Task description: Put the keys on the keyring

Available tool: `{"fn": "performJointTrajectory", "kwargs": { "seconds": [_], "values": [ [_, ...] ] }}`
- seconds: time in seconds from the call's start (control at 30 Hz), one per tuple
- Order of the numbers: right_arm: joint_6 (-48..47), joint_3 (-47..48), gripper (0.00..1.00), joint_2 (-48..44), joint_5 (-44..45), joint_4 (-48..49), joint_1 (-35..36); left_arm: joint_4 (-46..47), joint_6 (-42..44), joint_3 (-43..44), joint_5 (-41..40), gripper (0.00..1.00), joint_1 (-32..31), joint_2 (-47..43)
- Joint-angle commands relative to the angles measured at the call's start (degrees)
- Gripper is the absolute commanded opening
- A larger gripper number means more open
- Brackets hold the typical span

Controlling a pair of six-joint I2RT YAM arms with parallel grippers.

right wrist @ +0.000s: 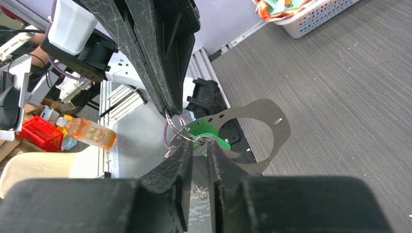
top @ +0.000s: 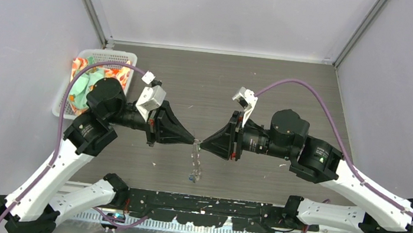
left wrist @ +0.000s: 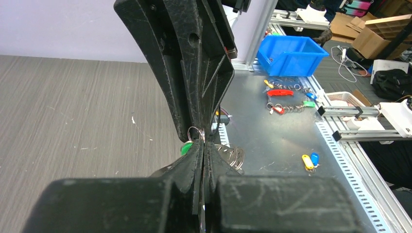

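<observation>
My left gripper (top: 193,140) is pressed together on the keyring (right wrist: 175,127). My right gripper (right wrist: 199,144) is narrowly parted at the green key (right wrist: 203,128); I can't tell whether it grips.

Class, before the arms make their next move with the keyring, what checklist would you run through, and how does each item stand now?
1. Left claw shut on the keyring: ok.
2. Right claw firmly gripping the green key: cannot tell.
3. Green key's head beside the keyring: ok.
4. Green key threaded onto the keyring: cannot tell.
5. Claw tips facing each other, close together: ok.
</observation>
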Motion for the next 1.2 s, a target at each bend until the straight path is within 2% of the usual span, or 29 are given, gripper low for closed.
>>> {"fn": "performJointTrajectory", "kwargs": {
  "seconds": [0.0,0.13,0.73,0.8,0.87,0.93,1.07,1.17],
  "values": [
    [0.90,-0.26,0.18,-0.28,0.88,4.48,-0.04,3.75,-0.90,0.00,1.44,0.00,-0.22,-1.55],
    [1.23,-0.58,0.10,-0.61,0.55,4.16,-0.05,3.74,-0.89,-0.26,1.53,0.00,-0.24,-1.99],
    [3.31,-0.07,0.07,2.47,-5.88,2.59,-0.11,4.10,-0.80,0.19,1.41,0.00,-0.19,-2.11],
    [3.02,0.18,0.12,2.51,-5.87,1.92,-0.08,4.04,-0.78,0.11,1.51,0.00,-0.19,-2.17],
    [1.84,1.65,0.28,2.51,-5.43,0.20,-0.12,4.09,-0.72,0.16,1.39,0.00,-0.20,-2.19],
    [-0.19,3.67,0.34,2.31,-3.88,-2.55,-0.16,4.09,-0.71,0.16,1.43,0.00,-0.22,-2.12],
    [-4.37,6.91,0.41,1.10,0.19,-6.74,-0.24,4.16,-0.52,-0.13,1.07,0.00,-0.19,-2.18],
    [-5.35,7.14,0.45,0.48,0.37,-6.47,-0.21,4.02,-0.32,-0.60,0.80,0.00,-0.24,-2.32]
  ]
}}
